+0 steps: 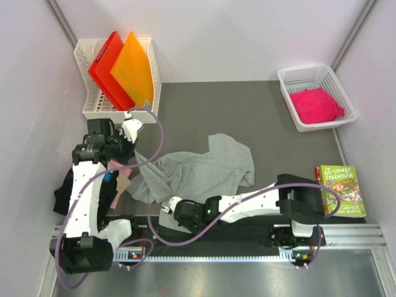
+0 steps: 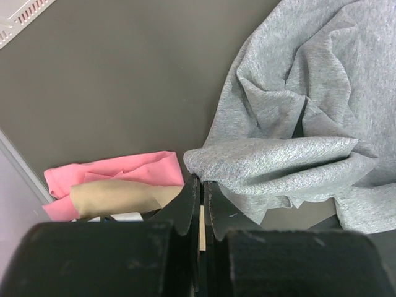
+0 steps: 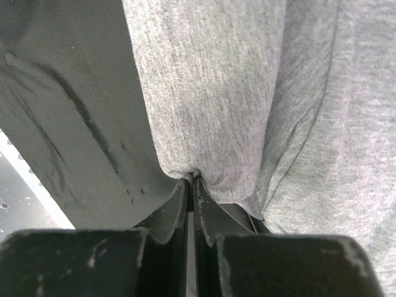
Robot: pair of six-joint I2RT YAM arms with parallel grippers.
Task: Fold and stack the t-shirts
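Dark tabletop bears grey t-shirt, crumpled between the grippers.

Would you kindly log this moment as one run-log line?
left pincer: shut on grey t-shirt | right pincer: shut on its near edge | pink t-shirt: in white basket

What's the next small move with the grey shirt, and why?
Probably lift the right gripper slightly and draw it rightward. Its jaws are shut on a fold of the grey t-shirt, the left gripper looks pinched on another edge, and the cloth between them lies crumpled, so tension should spread it for folding.
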